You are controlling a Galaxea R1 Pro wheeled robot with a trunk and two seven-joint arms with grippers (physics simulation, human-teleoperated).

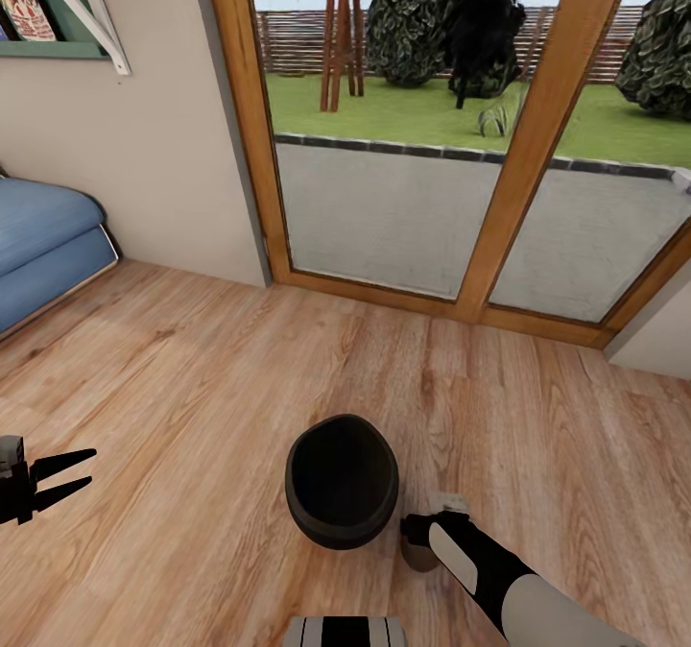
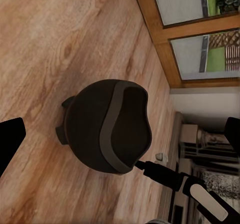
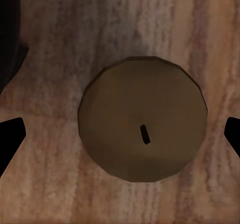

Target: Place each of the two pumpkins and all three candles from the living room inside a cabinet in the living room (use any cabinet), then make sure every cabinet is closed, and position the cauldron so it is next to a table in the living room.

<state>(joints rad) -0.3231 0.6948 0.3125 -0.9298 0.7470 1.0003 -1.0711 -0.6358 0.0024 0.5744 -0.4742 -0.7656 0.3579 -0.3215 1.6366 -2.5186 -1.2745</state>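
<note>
Nearest the robot, head view: right arm reaches fwd and down to a candle standing on the wood floor, just right of the cauldron. The right gripper itself is hidden under the wrist there. In the right wrist view the candle sits upright, seen from straight above, wick off-centre, w/ the right gripper spread wide; one dark fingertip on each side, both clear of the wax, so open and holding nothing. Cauldron's dark edge shows at the frame corner, near the candle but not touching.

Cauldron stands upright on the floor, mouth up, interior dark. Left wrist view shows its bulging belly, flared rim and small lugs, w/ the right arm coming in beside it.

Left gripper hangs at the left, well apart from the cauldron, fingers parted, empty.

Further back: blue sofa at the left wall, then wood-framed glass doors w/ paving, lawn and shrubs outside. A shelf bracket is at the upper left.
</note>
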